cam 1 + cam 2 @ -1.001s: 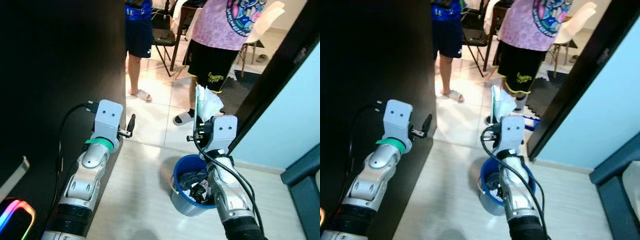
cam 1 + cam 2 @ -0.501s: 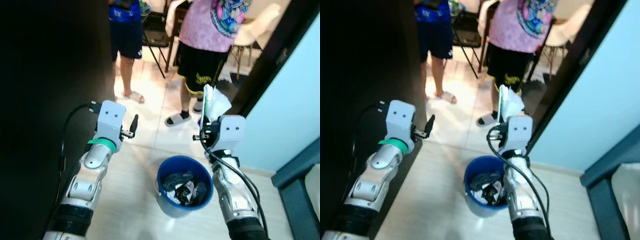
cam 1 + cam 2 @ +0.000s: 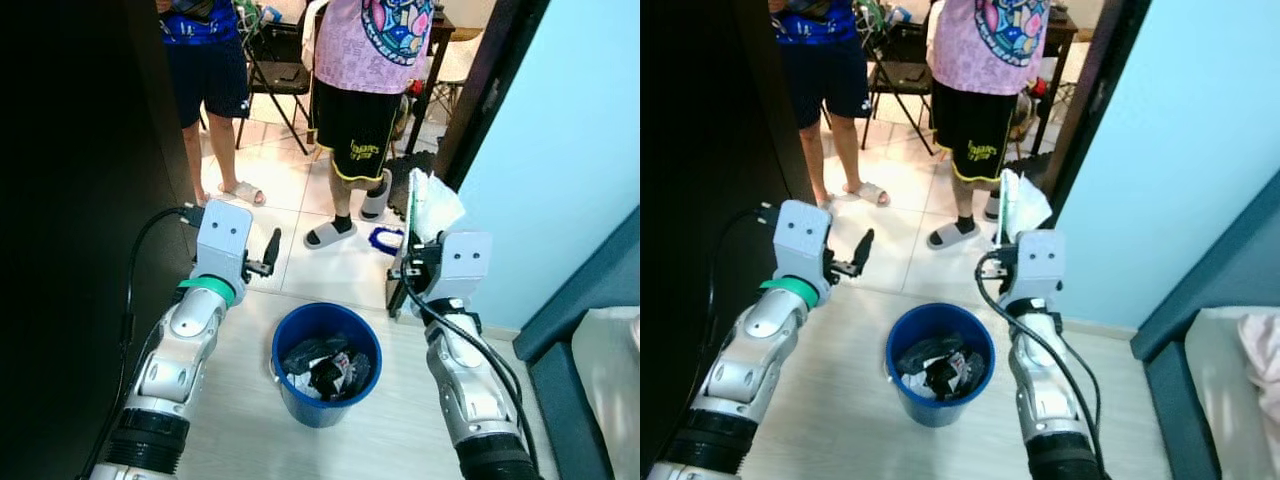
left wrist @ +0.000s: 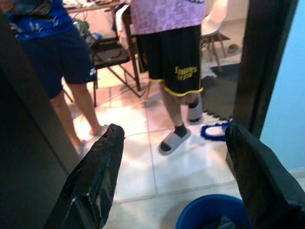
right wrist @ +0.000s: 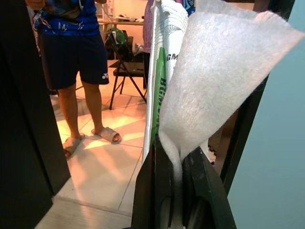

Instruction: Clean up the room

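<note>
The right gripper (image 3: pixel 413 262) fingers clench one white paper wad (image 3: pixel 432 203) with a green-printed wrapper, long axis upright. The left gripper (image 3: pixel 268 252) fingers stand released, grasping nothing. One blue bucket (image 3: pixel 326 362), partly filled with trash, sits on the floor below and between both arms, nearer the right. Two persons (image 3: pixel 362 90) stand beyond it.

Two silver arms, jointed metallic segments, black cuffs near base. Left arm (image 3: pixel 185 350): green band below boxy grey wrist housing, two dark screw dots on housing, black cable looping from it. Right arm (image 3: pixel 465 380): matching housing, black cables along forearm. Long black fingers (image 4: pixel 95 181).
</note>
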{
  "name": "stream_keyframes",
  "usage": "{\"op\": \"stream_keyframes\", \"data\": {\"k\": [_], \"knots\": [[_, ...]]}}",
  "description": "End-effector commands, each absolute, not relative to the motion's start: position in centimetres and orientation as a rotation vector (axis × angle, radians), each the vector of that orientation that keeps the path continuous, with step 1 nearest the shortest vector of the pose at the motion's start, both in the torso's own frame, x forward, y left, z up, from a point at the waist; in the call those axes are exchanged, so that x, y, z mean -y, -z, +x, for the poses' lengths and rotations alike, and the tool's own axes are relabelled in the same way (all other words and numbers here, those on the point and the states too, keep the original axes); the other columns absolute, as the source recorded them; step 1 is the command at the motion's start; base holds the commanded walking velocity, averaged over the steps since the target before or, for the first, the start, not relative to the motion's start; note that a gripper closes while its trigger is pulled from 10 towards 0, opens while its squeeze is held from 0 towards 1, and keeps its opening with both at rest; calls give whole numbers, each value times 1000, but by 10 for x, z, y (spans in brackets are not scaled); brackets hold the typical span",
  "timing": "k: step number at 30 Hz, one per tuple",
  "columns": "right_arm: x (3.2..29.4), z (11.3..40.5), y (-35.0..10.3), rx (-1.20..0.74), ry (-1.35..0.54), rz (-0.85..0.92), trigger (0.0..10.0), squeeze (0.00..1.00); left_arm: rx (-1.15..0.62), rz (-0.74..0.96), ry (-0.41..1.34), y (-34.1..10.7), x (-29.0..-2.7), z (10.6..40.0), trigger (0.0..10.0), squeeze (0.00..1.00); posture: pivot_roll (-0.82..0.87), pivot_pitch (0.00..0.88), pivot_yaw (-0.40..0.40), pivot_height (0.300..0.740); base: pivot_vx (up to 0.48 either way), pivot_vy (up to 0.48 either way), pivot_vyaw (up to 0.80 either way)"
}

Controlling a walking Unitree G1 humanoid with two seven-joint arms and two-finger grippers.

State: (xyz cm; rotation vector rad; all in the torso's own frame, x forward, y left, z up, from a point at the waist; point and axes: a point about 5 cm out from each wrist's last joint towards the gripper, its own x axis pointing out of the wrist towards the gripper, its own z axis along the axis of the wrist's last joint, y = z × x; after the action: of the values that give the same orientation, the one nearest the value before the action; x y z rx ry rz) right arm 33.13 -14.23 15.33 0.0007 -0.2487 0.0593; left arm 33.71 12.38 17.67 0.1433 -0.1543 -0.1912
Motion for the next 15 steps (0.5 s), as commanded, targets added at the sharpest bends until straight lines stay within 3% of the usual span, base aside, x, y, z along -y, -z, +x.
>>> {"op": "stream_keyframes", "data": {"k": [1, 6, 15], "knots": [[140, 331, -149, 232, -64, 3, 10000, 0, 159, 140, 198, -175, -124, 335, 10000, 0, -4, 58, 9, 740, 0, 0, 0], [141, 331, -149, 232, -61, 1, 10000, 0, 168, 144, 208, -176, -124, 335, 10000, 0, -5, 55, 11, 740, 0, 0, 0], [142, 331, -149, 234, -59, 1, 10000, 0, 162, 151, 221, -176, -124, 336, 10000, 0, -5, 52, 12, 740, 300, 0, 0]]}}
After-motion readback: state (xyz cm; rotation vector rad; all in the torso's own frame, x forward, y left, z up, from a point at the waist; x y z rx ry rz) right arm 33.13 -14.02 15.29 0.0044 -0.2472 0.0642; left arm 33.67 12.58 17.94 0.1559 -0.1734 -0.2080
